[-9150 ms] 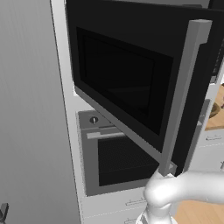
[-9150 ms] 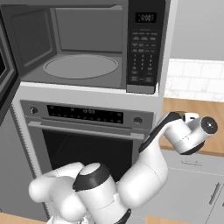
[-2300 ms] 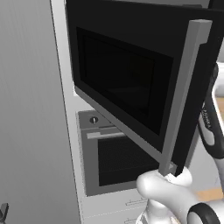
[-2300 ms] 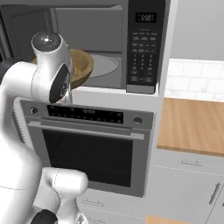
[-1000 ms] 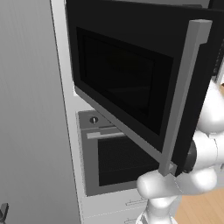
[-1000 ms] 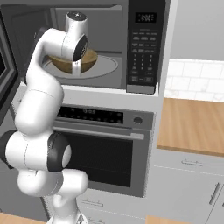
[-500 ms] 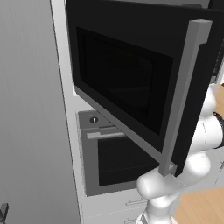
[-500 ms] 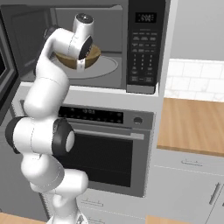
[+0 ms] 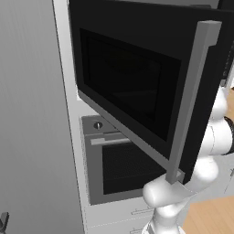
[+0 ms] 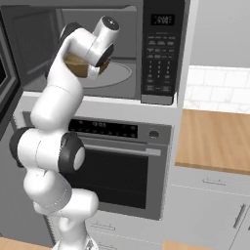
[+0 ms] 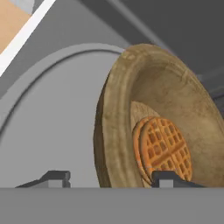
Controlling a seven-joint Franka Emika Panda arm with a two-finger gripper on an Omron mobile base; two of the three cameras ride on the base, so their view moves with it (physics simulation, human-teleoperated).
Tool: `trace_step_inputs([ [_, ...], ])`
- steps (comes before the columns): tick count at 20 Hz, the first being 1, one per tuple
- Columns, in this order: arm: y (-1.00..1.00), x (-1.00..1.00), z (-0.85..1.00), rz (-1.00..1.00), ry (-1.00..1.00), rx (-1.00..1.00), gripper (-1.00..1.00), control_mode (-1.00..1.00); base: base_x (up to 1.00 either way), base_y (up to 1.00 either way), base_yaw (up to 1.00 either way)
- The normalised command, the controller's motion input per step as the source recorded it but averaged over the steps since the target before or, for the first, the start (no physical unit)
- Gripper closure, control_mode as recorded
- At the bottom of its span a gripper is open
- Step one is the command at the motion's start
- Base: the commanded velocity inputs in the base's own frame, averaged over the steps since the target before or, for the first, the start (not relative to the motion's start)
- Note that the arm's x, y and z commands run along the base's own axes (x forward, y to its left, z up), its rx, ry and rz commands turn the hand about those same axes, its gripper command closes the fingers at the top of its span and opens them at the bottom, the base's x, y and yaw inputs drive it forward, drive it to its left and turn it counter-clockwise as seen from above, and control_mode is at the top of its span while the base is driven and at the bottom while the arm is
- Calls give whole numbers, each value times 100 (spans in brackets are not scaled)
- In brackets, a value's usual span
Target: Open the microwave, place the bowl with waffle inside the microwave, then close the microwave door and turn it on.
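Note:
The microwave (image 10: 158, 53) stands open, its microwave door (image 9: 137, 91) swung far out to the left with the grey bar handle (image 9: 192, 100) toward me. The bowl with waffle (image 11: 175, 113) rests on the glass turntable (image 11: 52, 109) inside the cavity; the waffle (image 11: 164, 146) lies at its bottom. My gripper (image 11: 111, 178) is open and straddles the bowl's near rim, one fingertip outside the wall and one over the waffle, with gaps on both sides. From the right base view the arm reaches into the cavity and half hides the bowl (image 10: 77, 66).
A grey oven (image 10: 117, 166) with a horizontal handle sits right under the microwave. A wooden counter (image 10: 215, 139) with a white tiled wall lies to the right, drawers below it. A tall grey cabinet panel (image 9: 32, 137) stands to the left of the open door.
The jaws have spread apart off the bowl's rim, leaving the bowl on the turntable. The hand has shifted slightly right inside the cavity. The door has not moved.

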Motion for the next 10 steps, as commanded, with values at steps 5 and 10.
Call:
trace_step_inputs([
  [5, -14, -65, 1, 0, -17, 0, -100, -100, 0, 0, 0],
  [10, -8, -100, 6, 0, -19, -1, -100, -100, 0, 0, 0],
])
